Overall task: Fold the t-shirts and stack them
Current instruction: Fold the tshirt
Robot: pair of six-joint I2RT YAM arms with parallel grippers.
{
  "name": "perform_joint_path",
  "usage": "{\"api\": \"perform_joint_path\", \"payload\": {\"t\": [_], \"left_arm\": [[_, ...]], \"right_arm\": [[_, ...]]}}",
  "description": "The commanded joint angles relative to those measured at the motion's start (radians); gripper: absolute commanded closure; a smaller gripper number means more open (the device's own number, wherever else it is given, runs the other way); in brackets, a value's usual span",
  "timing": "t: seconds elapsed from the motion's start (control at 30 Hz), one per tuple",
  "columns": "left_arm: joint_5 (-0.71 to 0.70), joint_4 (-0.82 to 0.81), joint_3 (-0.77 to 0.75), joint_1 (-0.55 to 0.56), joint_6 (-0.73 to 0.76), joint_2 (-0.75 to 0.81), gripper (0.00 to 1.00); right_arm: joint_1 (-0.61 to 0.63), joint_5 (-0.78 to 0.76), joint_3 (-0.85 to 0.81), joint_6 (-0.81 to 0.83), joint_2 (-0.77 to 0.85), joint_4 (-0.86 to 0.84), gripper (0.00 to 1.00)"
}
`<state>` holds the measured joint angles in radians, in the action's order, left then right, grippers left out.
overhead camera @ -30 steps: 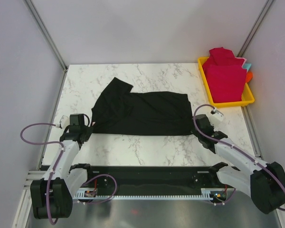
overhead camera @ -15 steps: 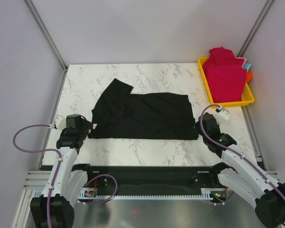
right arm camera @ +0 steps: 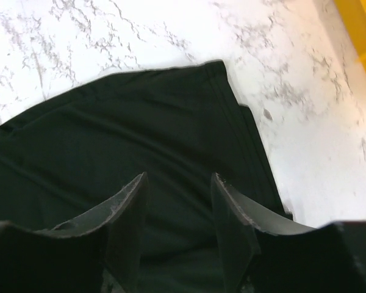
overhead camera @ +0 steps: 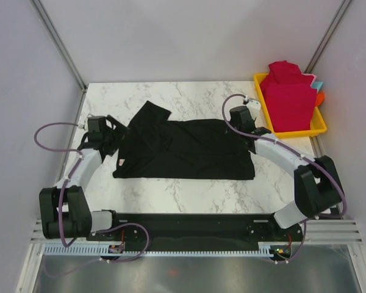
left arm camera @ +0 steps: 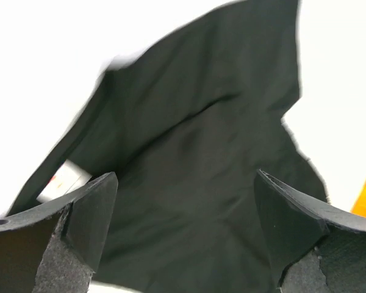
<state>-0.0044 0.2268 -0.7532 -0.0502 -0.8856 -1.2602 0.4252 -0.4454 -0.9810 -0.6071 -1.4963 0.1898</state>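
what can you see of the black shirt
The black shirt is plain soft cloth, lying flat on the marble table, spread wide from left to right as a rough rectangle. One sleeve pokes out toward the far left. Its left half is creased, its right half smoother, with a stitched hem at the right end. A small white tag shows near its left edge. The left gripper and right gripper sit over its ends, both open, gripping nothing.

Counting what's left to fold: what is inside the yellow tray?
The yellow tray holds crimson t-shirts heaped above its rim. An orange and teal item peeks out at their right; the tray floor and the shirt count are hidden.
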Motion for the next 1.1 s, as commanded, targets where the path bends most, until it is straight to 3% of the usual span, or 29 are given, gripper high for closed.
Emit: {"api": "perform_joint_path", "payload": {"t": [0.0, 0.03, 0.4, 0.7, 0.9, 1.07], "left_arm": [[0.024, -0.098, -0.179, 0.001, 0.077, -0.096, 0.00], [0.030, -0.110, -0.204, 0.001, 0.100, -0.113, 0.00], [0.078, -0.093, -0.667, 0.001, 0.232, -0.562, 0.00], [0.124, -0.044, -0.902, 0.001, 0.268, -0.797, 0.03], [0.161, -0.015, -1.028, 0.003, 0.257, -0.932, 0.08], [0.152, -0.003, -1.094, 0.012, 0.267, -0.999, 0.15]], "right_arm": [[-0.012, -0.056, -0.149, 0.075, -0.121, -0.035, 0.45], [-0.020, -0.065, -0.174, 0.079, -0.148, -0.029, 0.40], [-0.126, -0.013, -0.379, 0.076, -0.461, -0.021, 0.35], [-0.154, 0.010, -0.438, 0.063, -0.587, -0.036, 0.41], [-0.155, 0.013, -0.456, 0.064, -0.625, -0.038, 0.52], [-0.154, 0.016, -0.450, 0.053, -0.618, -0.033, 0.79]]}}
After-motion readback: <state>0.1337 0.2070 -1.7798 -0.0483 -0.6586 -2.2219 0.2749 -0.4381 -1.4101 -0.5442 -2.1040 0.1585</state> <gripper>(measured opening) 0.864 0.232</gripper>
